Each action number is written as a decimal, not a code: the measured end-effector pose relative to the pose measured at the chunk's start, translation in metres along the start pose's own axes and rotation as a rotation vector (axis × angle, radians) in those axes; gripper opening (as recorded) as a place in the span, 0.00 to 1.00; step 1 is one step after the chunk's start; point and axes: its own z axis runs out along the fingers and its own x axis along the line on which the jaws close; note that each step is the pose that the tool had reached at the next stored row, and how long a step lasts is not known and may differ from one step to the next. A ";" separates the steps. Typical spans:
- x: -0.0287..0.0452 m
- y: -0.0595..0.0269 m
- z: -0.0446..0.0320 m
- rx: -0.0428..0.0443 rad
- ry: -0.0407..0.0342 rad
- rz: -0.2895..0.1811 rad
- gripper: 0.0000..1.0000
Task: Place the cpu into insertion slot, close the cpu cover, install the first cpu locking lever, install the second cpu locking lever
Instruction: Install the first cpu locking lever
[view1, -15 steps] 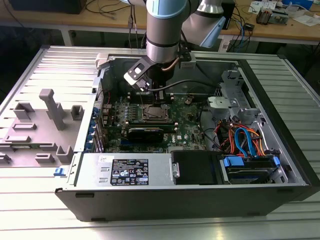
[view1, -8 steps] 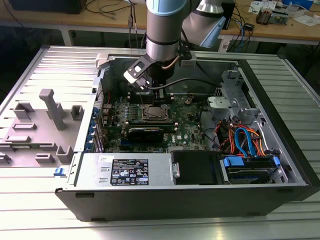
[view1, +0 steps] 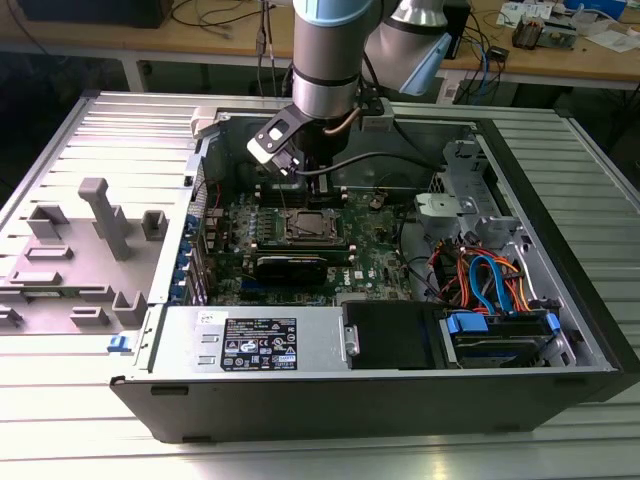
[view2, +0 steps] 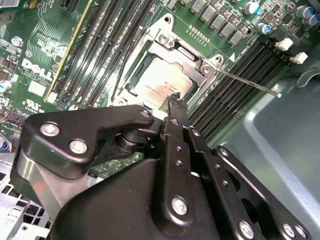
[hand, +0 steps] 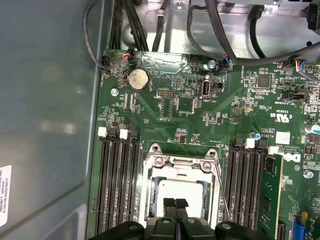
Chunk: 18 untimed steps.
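Observation:
The cpu lies flat in the insertion slot on the green board, its pale metal top showing through the window of the cpu cover. The cover's silver frame lies down around the chip. A thin locking lever stands raised from the socket's corner; it also shows beside the socket. A second thin lever runs along the socket's other side. My gripper hangs shut just above the chip's edge, its fingertips pressed together with nothing between them.
Black memory slots flank the socket on both sides. The case wall rises close by. Cables and a drive cage fill the exterior view's right. A grey fixture plate lies outside the case at that view's left.

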 end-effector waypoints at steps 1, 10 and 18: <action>0.0000 0.0000 0.0000 -0.0001 0.0001 0.000 0.11; 0.0001 0.0000 -0.0030 0.0001 -0.0001 0.000 0.11; 0.0002 0.0000 -0.0074 0.0001 -0.0001 0.000 0.11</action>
